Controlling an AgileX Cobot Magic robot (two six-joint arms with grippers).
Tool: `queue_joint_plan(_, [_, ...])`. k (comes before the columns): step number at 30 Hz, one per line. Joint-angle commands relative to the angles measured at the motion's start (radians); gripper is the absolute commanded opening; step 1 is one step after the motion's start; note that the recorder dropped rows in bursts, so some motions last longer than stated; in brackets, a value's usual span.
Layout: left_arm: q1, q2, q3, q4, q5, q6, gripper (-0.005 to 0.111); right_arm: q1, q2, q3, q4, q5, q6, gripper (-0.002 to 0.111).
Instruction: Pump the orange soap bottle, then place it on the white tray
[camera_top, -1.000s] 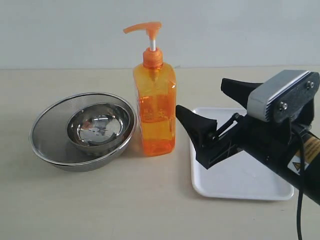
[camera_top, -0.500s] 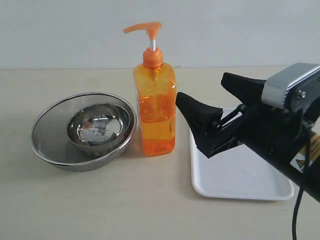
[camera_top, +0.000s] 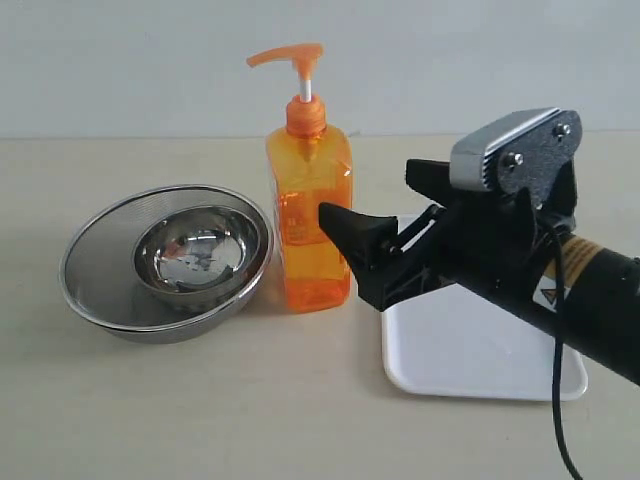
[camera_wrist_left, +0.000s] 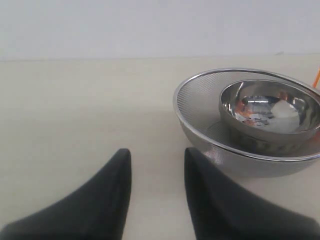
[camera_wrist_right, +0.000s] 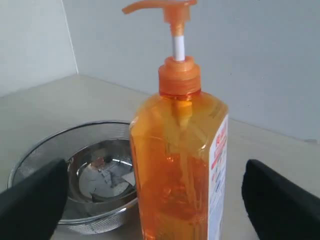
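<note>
**Right fingers spread around the soap bottle, pump not yet pressed**

The pale counter (camera_top: 200, 420) carries everything. In the exterior view, with the bottle as the centre of the dial, the white tray (camera_top: 470, 370) lies flat at 4 o'clock. It is bare and partly covered by the right arm. At 9 o'clock a mesh strainer (camera_top: 85, 290) holds a steel bowl (camera_top: 200, 255), with its rim just beside the bottle's base. The orange soap bottle (camera_top: 310, 230) stands upright on the counter, not on the tray. Its pump head (camera_top: 290, 55) is up on the white stem, spout pointing to 9 o'clock.

The right fingers (camera_top: 360, 232) are spread wide at 3 o'clock, level with the bottle's middle. The right wrist view shows one on each side of the bottle with clear gaps, gripping nothing. The left fingers (camera_wrist_left: 110, 200) are parted and empty, with the strainer ahead of them.

The bottle looks about half full, so it is probably fairly heavy, and tall enough to tip. Its smooth plastic walls may be slippery and give slightly. The flat sides at mid-body look like the best hold. The pump calls for a straight press from above while the body is steadied.
</note>
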Motion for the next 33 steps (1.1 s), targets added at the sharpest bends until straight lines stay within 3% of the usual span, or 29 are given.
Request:
queue_joint_plan(1, [0.002, -0.003, -0.002, 0.003, -0.016, -0.004, 0.033, 0.002, 0.002, -0.022, -0.032, 0.039, -0.003, 0.085])
queue_joint_plan(25, [0.002, -0.003, -0.002, 0.003, -0.016, -0.004, 0.033, 0.002, 0.208, -0.022, 0.017, -0.206, -0.051, 0.085])
queue_joint_plan(29, [0.002, -0.003, -0.002, 0.003, -0.016, -0.004, 0.033, 0.049, 0.244, -0.022, 0.070, -0.234, -0.066, 0.085])
queue_joint_plan(33, [0.002, -0.003, -0.002, 0.003, -0.016, -0.004, 0.033, 0.149, 0.247, -0.039, 0.216, -0.238, -0.213, 0.085])
